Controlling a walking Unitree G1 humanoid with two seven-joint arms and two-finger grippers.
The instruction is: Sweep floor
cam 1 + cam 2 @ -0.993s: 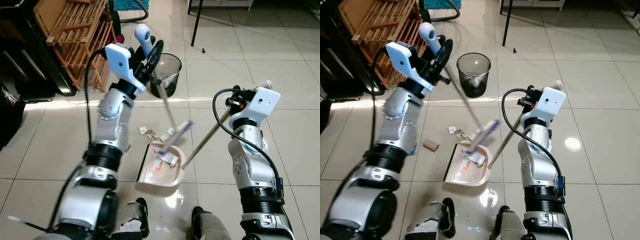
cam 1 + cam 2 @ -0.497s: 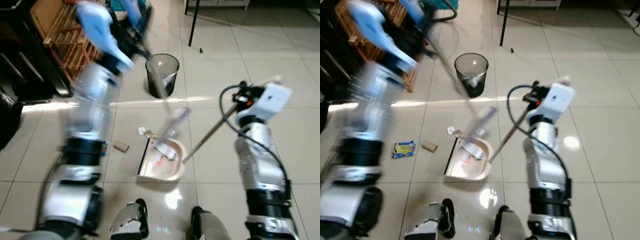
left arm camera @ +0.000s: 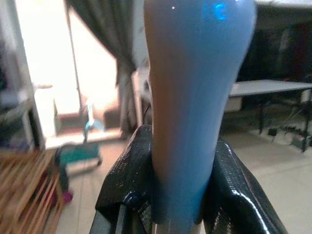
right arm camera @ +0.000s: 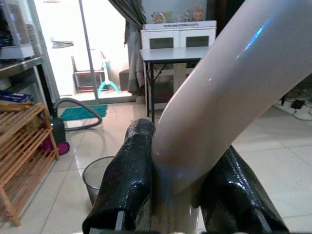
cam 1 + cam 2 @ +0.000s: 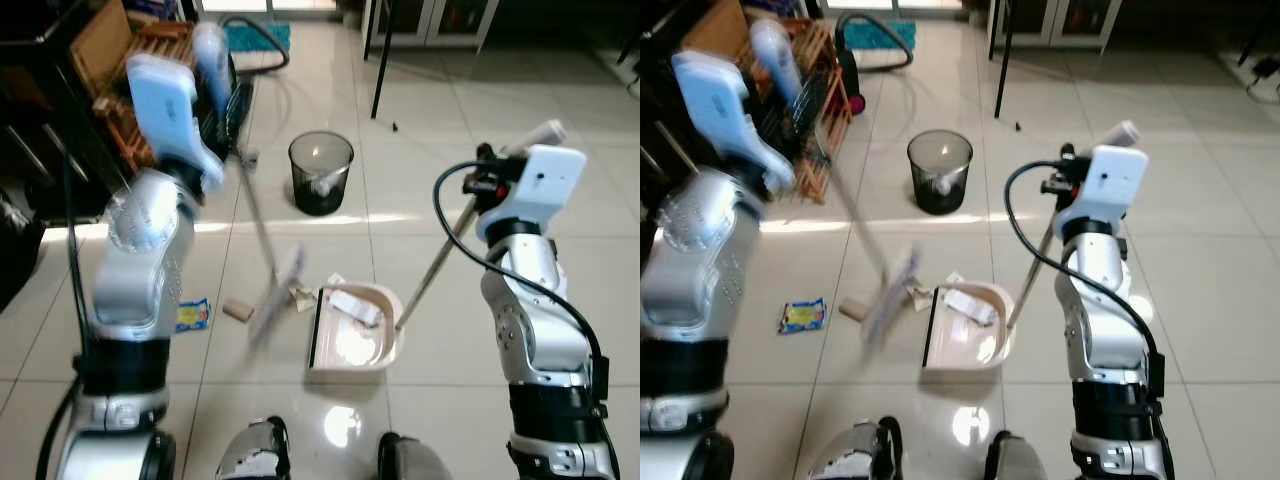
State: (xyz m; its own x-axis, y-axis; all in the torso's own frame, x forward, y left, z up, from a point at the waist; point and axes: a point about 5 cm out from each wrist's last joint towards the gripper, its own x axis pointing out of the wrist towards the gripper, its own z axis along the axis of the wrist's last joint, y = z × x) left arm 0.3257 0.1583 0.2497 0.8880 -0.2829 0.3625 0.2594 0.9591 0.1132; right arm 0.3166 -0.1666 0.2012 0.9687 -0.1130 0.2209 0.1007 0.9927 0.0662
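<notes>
My left gripper (image 5: 226, 118) is raised at the left, shut on the blue broom handle (image 3: 195, 73). The stick slants down to the blurred broom head (image 5: 274, 296), which is just left of the dustpan near a small brown block (image 5: 237, 311). My right gripper (image 5: 487, 178) is shut on the top of the cream dustpan handle (image 4: 229, 87). The cream dustpan (image 5: 392, 325) rests on the tiles ahead of my feet, with crumpled paper (image 5: 355, 305) inside it. A blue and yellow packet (image 5: 192, 314) lies further left on the floor.
A black mesh bin (image 5: 321, 172) with some rubbish stands beyond the dustpan. A wooden rack (image 5: 825, 90) and dark furniture line the left side. A vacuum hose (image 5: 255, 30) and a black table leg (image 5: 380, 60) are at the back. Open tiles stretch to the right.
My left arm has swung the broom out of the dustpan to its left. The camera has shifted. My right gripper still holds the dustpan handle.
</notes>
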